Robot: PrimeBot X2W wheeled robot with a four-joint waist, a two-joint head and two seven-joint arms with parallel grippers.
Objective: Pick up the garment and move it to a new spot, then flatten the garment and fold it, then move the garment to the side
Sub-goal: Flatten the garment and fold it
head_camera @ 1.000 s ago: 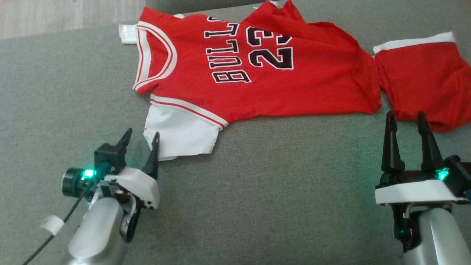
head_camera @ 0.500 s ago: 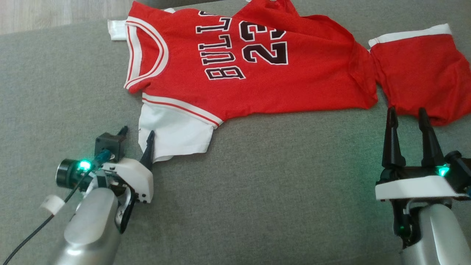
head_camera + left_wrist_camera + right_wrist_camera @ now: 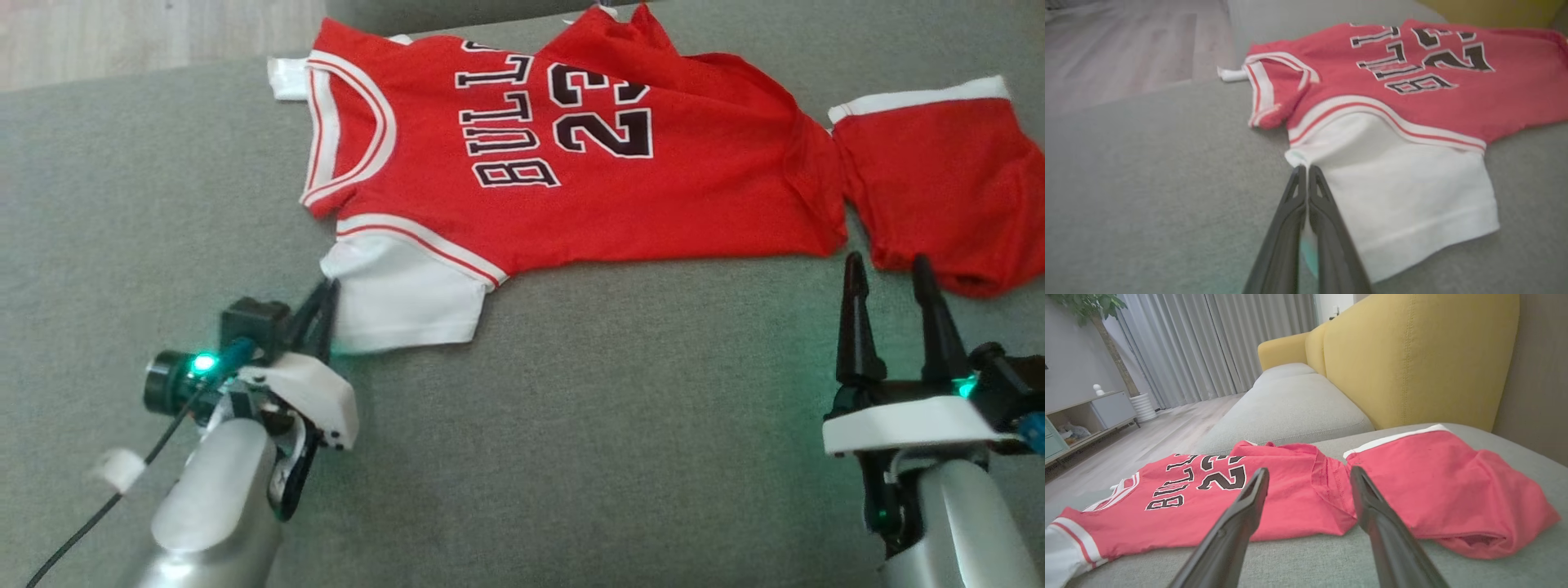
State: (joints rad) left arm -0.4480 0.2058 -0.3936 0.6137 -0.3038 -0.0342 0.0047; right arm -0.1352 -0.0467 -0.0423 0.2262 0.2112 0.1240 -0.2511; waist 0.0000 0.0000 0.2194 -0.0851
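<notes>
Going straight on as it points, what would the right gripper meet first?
Probably the hem corner of the jersey, though the open right gripper aims where the other red cloth meets it; either could come first.

Garment [image 3: 571,204] on cushion [image 3: 612,457], other cloth [image 3: 939,188] just right.

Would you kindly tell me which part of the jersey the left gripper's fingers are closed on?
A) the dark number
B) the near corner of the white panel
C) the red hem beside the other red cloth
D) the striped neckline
B: the left gripper is shut with its tips pinching the near corner of the white panel of the jersey.
</notes>
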